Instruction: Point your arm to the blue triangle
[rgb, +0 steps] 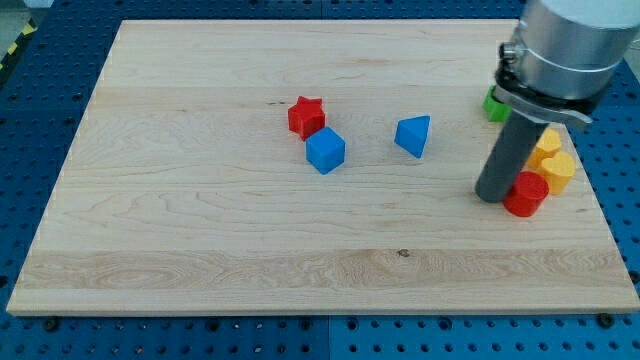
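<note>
Wooden board (200, 220), pale and smooth, takes up most of the shot on a blue pegboard table (40, 120). No gripper here, so nothing opens or shuts, just a dark rod; my tip (492, 196) sits at the view's right, touching or just beside a red cylinder block (525, 194), with two yellow blocks (552, 160) behind it and a green block (494, 104) half hidden. Small blue triangle block (413, 135) is left of the tip, nothing between. Looks light, rigid, slidey; I'd nudge a flat side. Blue cube (325, 150) and red star block (306, 116) sit further left.
</note>
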